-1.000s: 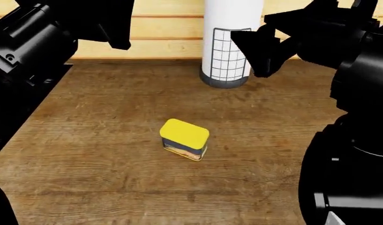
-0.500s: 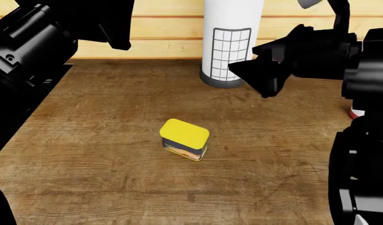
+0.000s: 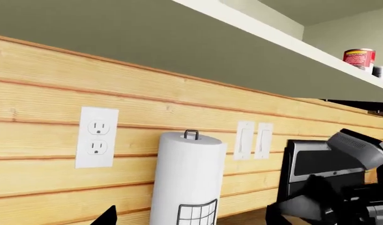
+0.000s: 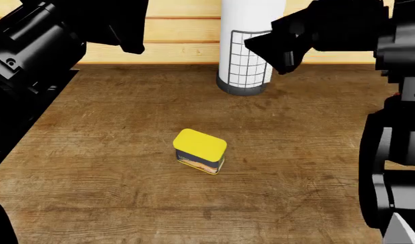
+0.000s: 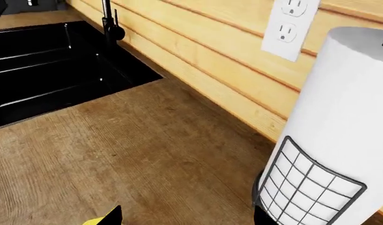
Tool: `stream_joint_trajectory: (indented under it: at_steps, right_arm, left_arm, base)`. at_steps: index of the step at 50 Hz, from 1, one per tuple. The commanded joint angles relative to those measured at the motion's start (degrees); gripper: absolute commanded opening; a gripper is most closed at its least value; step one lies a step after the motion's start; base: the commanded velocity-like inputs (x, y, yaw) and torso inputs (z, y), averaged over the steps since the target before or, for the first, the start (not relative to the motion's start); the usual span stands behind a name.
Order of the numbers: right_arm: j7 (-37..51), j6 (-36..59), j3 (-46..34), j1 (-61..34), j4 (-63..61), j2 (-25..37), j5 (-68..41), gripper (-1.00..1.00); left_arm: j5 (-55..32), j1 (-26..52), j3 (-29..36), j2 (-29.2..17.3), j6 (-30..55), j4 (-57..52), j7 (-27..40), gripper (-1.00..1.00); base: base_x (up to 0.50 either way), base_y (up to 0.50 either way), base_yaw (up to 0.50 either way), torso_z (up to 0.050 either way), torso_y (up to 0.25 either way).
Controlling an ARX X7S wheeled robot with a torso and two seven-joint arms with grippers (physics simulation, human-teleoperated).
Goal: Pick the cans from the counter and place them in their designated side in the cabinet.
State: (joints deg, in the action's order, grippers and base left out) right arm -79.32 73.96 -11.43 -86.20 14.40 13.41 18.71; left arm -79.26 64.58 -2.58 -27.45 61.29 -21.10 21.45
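Observation:
A squat tin with a yellow lid and dark label (image 4: pixel 200 151) stands alone on the brown wood counter (image 4: pixel 99 168); a corner of the yellow tin (image 5: pixel 94 221) shows by one right fingertip. A red-and-white can (image 3: pixel 359 58) stands on the cabinet shelf (image 3: pixel 285 42) high above. My right gripper (image 4: pixel 272 53) hovers open near the wall beside the paper towel roll, well above and behind the tin, with nothing between its fingers. At the upper left my left gripper (image 4: pixel 129 40) is raised, also open and empty; in its wrist view the left gripper (image 3: pixel 190 219) faces the wall.
A tall white paper towel roll in a black wire holder (image 4: pixel 247 51) stands against the plank wall. A black sink (image 5: pixel 47 61) with a faucet (image 5: pixel 110 23) lies further along the counter. Outlets (image 3: pixel 96 137) and switches (image 3: pixel 254 139) are on the wall.
The right arm has lifted and drawn back toward the wall, its gripper now higher beside the paper towel roll. The yellow tin and the left arm have not moved.

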Motion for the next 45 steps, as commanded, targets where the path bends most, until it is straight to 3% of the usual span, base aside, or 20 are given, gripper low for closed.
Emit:
stream_joint_trajectory:
  at_steps: [1,10,15,45]
  right_arm:
    - [9.3,-11.6,11.1,4.5,-3.6,-3.8,-3.0,1.0]
    - [10.1,-8.9,16.6,17.6,-15.7,-5.6,-4.2,1.0]
    - [11.0,-9.0,17.1,22.6,-16.3,-8.2,-5.0,1.0]
    - [9.6,-1.8,14.5,32.4,-21.3,-7.2,-8.3,1.0]
  left_arm:
    - [-0.2,-0.6,0.2,0.3,-0.6,-0.1,-0.1,1.0]
    - [1.3,-1.6,1.0,0.5,-1.4,0.6,-1.3,1.0]
    - [1.9,-2.2,1.4,0.7,-1.8,0.9,-1.9,1.0]
    - [2.2,-3.3,1.8,0.0,-2.7,0.8,-1.8,1.0]
  base:
    - [0.0,0.0,0.0,0.0,0.0]
    - [0.0,0.0,0.0,0.0,0.0]
    - [0.0,0.0,0.0,0.0,0.0]
    - [0.0,0.0,0.0,0.0,0.0]
